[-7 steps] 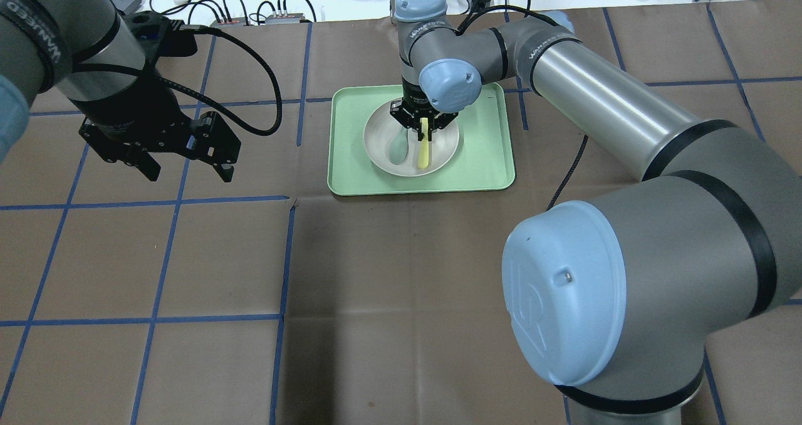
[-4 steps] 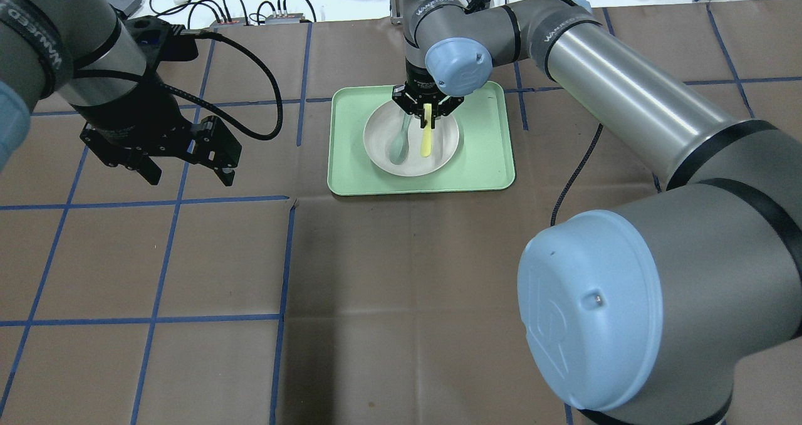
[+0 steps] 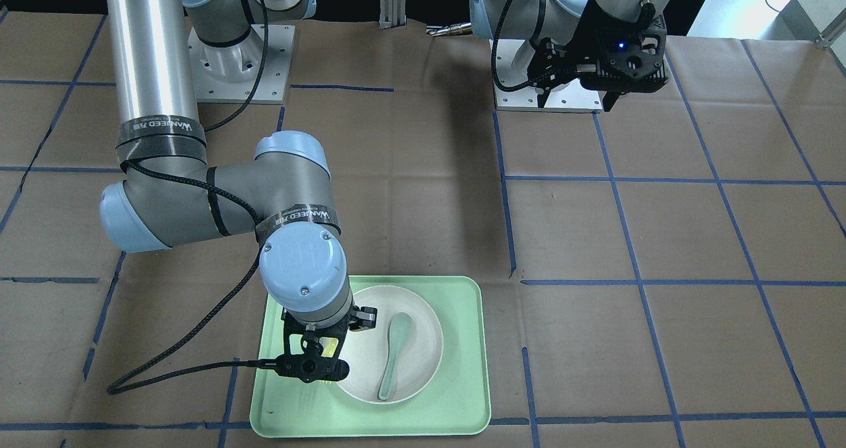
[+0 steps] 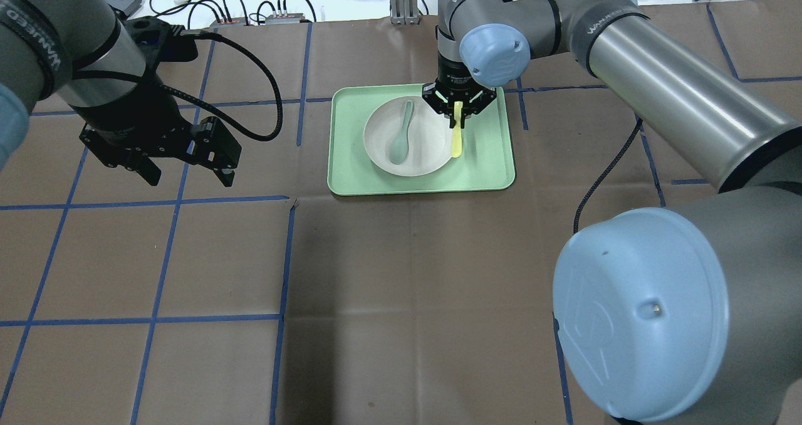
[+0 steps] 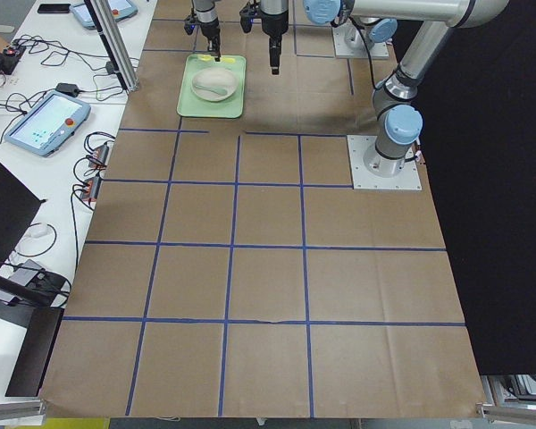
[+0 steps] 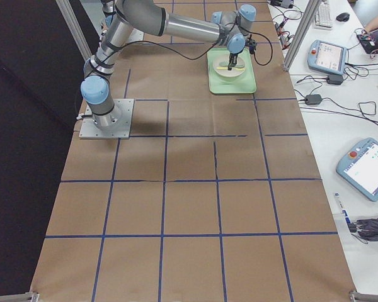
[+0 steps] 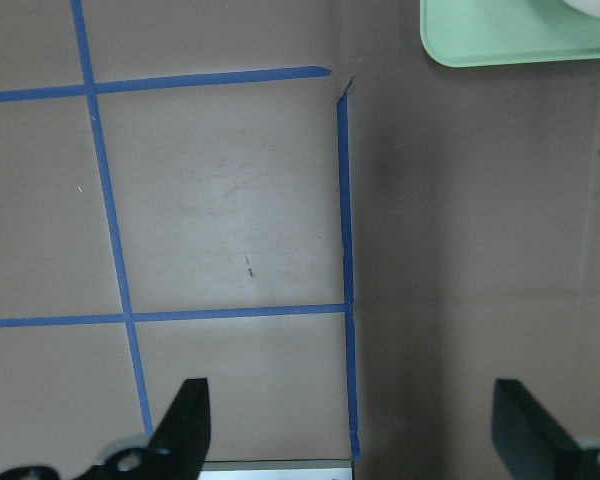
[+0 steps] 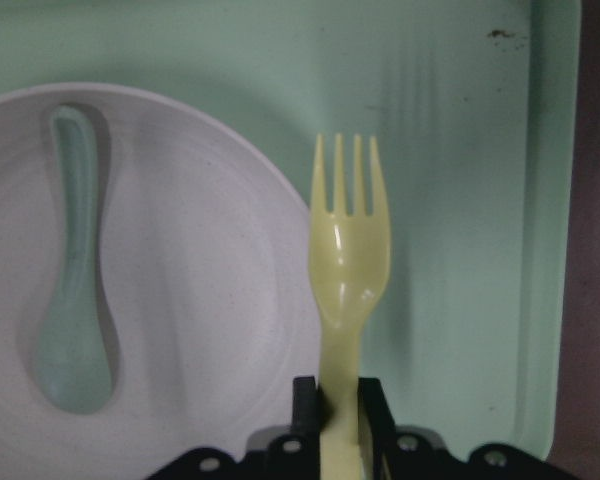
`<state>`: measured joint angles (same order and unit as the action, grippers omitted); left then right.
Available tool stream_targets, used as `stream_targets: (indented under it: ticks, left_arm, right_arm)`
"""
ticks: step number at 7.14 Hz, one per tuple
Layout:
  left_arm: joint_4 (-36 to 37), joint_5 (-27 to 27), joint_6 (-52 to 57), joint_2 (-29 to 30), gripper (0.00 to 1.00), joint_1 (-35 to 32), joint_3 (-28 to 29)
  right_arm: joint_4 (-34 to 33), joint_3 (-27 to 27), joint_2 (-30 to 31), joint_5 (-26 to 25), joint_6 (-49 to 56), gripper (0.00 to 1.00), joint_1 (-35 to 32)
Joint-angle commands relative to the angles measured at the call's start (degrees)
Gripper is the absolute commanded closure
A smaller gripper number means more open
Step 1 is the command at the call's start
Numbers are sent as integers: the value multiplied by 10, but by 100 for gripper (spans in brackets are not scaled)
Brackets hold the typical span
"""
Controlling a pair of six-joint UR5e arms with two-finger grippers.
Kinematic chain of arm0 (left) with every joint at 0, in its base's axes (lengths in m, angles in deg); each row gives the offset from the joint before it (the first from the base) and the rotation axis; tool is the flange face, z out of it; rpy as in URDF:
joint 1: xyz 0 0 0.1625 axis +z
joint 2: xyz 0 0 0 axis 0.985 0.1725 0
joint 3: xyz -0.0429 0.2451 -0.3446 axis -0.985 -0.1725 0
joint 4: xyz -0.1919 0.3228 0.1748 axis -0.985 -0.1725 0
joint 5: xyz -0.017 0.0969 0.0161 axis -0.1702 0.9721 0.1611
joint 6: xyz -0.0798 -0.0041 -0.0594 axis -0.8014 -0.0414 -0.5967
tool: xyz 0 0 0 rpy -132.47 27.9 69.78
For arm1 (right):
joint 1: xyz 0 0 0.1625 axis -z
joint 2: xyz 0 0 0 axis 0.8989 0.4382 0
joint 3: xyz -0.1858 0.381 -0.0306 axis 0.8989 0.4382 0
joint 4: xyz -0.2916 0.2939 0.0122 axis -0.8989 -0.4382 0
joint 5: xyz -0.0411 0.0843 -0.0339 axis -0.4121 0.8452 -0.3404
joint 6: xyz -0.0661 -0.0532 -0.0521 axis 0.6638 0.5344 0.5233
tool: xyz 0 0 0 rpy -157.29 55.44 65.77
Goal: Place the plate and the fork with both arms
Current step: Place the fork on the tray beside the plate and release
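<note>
The off-white plate [image 4: 426,152] sits in the pale green tray [image 4: 492,168] with a grey-green spoon [image 4: 401,138] lying in it. My right gripper [image 4: 457,116] is shut on the handle of the pale yellow fork [image 4: 457,141] and holds it over the plate's right rim. In the right wrist view the fork [image 8: 348,255] points away from the gripper [image 8: 340,410], its tines over the tray floor [image 8: 460,150] beside the plate [image 8: 200,300]. My left gripper [image 4: 188,175] is open and empty, above the table left of the tray; it also shows in the left wrist view [image 7: 355,430].
The table is covered in brown paper with a blue tape grid. The tray's corner [image 7: 500,40] shows at the top right of the left wrist view. Cables and small boxes [image 4: 250,11] lie at the far edge. The right arm's cable [image 3: 172,372] trails beside the tray.
My right gripper has carried the fork from over the plate's middle to over its right rim. The left arm has barely moved.
</note>
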<state>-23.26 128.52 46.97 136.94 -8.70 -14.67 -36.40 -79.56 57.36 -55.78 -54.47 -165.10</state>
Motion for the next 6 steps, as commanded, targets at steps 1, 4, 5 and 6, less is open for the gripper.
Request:
stream_targets:
  ticks: [1, 4, 5, 6]
  left_arm:
    - [0, 0, 0, 0, 0, 0, 0]
    - [0, 0, 0, 0, 0, 0, 0]
    - [0, 0, -1, 1, 0, 0, 0]
    - [0, 0, 0, 1, 0, 0, 0]
  right_arm:
    - [-5, -43, 26, 2, 38, 100, 46]
    - [-78, -61, -14, 7, 37, 100, 49]
    - [-79, -57, -28, 7, 37, 100, 47]
    - [-79, -57, -28, 10, 38, 99, 47]
